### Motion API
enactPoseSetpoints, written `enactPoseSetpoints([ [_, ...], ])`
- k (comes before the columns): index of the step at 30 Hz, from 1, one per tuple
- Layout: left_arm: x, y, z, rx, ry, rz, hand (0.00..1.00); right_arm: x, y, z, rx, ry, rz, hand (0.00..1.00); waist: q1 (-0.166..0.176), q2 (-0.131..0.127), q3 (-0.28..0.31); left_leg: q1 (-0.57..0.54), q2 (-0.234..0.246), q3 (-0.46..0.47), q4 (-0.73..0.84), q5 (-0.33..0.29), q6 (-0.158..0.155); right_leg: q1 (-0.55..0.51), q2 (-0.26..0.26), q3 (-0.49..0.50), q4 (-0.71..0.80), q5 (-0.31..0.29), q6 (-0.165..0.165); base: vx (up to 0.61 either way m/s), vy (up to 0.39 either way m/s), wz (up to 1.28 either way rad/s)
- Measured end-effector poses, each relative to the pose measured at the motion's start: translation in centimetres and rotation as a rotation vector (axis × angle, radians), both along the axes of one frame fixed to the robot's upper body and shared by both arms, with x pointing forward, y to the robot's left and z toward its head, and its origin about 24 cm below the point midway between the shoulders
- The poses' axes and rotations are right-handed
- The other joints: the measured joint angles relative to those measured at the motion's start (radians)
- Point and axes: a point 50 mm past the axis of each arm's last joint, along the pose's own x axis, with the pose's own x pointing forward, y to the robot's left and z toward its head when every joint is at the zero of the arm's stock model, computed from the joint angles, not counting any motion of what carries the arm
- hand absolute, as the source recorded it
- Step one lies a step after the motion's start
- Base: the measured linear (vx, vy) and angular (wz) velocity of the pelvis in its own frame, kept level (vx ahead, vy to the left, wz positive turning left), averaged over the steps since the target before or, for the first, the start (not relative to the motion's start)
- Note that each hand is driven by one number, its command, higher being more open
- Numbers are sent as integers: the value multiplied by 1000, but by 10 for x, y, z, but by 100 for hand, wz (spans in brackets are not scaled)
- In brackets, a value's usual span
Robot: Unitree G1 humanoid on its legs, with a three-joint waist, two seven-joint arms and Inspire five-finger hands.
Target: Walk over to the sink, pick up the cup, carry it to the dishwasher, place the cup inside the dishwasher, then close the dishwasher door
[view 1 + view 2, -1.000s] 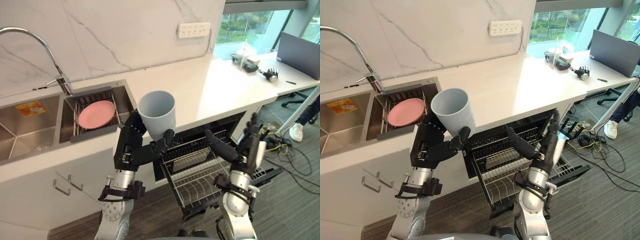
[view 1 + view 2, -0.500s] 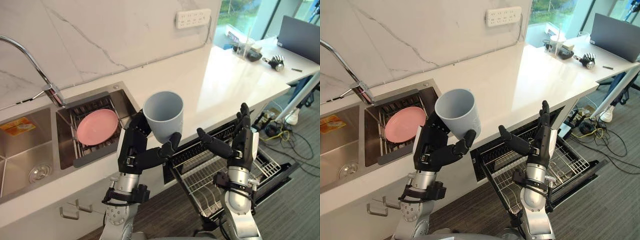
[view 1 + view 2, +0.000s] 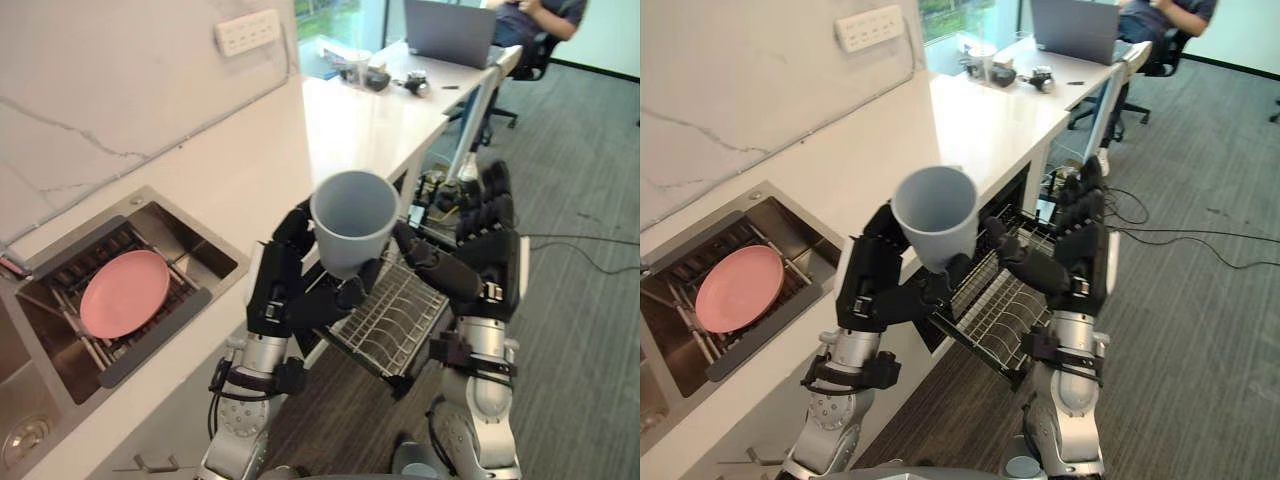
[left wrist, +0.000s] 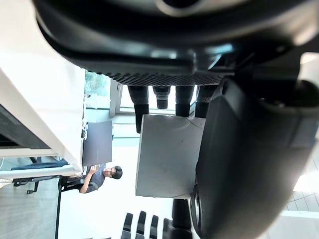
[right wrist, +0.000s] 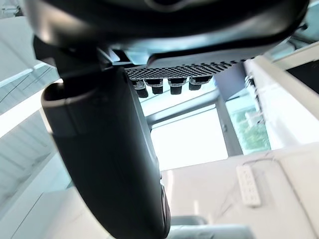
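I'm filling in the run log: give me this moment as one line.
phase: carry | left robot hand: shut on cup, mouth up | right robot hand: open, empty | dishwasher rack: pulled out

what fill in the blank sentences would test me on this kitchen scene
The cup is gripped by the left hand, with its opening facing ____.
The plate lying in the sink is ____ in colour.
Below the cup, the dishwasher rack is pulled ____.
Missing words: up, pink, out.
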Motion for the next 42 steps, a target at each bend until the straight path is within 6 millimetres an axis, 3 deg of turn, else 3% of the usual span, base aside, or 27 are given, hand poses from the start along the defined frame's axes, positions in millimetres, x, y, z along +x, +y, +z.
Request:
enactPoseSetpoints([
  [2, 3, 7, 2, -15, -1, 54, 0, 2, 11, 9, -21, -54, 66, 100, 24, -11, -6, -45, 28, 10, 21, 14, -21, 45, -18, -23, -31, -1, 0, -106, -211, -40],
  [3, 5, 11, 3, -24, 8, 91, 0, 4, 19, 14, -37, -81, 110, 100, 46, -34, -16, -86, 41, 12, 41, 29, -39, 87, -22, -35, -104, 38, 10, -97, -334, -23],
  [4, 9, 13, 3, -29, 27, 119, 0, 6, 25, 19, -54, -105, 143, 100, 60, -44, -16, -115, 57, 6, 50, 52, -60, 117, 11, -37, -203, 31, 48, -91, -351, -20],
  [5, 9, 13, 1, -37, 45, 131, 0, 7, 26, 20, -74, -110, 154, 100, 67, -42, -17, -120, 67, 4, 41, 69, -72, 121, 28, -48, -232, 30, 49, -79, -345, -13],
  [6, 10, 11, -1, -50, 73, 139, 0, 7, 27, 20, -97, -106, 169, 100, 70, -38, -20, -116, 90, -2, 14, 98, -93, 136, 62, -59, -268, 32, 59, -58, -244, -9],
  [10, 9, 3, -3, -32, 87, 140, 0, 5, 24, 16, -122, -85, 187, 100, 44, -33, -22, -77, 109, -24, -112, 196, -120, 154, 117, -80, -300, 27, 92, -59, -196, 8],
  [15, 7, -6, -3, 59, 67, 177, 0, -4, 24, 17, -124, -107, 255, 100, 38, -32, -24, -61, 75, -18, -203, 265, -110, 160, 114, -96, -353, 13, 134, -76, -52, 2],
  [21, 3, -8, -8, 63, 90, 225, 0, -8, 27, 18, -141, -116, 291, 100, 38, -20, -37, -52, 52, -37, -272, 308, -102, 160, 114, -122, -361, 20, 146, -42, 4, 13],
  [32, -6, -21, 6, 51, -22, 159, 0, -1, 40, 6, -113, 59, 317, 100, 40, -20, -58, -69, 28, -53, -272, 313, -96, 158, 95, -136, -366, 24, 152, 6, 2, 5],
  [42, -8, -22, 10, 40, -54, 99, 0, -4, 42, 7, -91, 49, 323, 100, 38, -20, -88, -89, 20, -72, -273, 318, -90, 153, 91, -154, -366, 25, 154, -23, -7, 6],
])
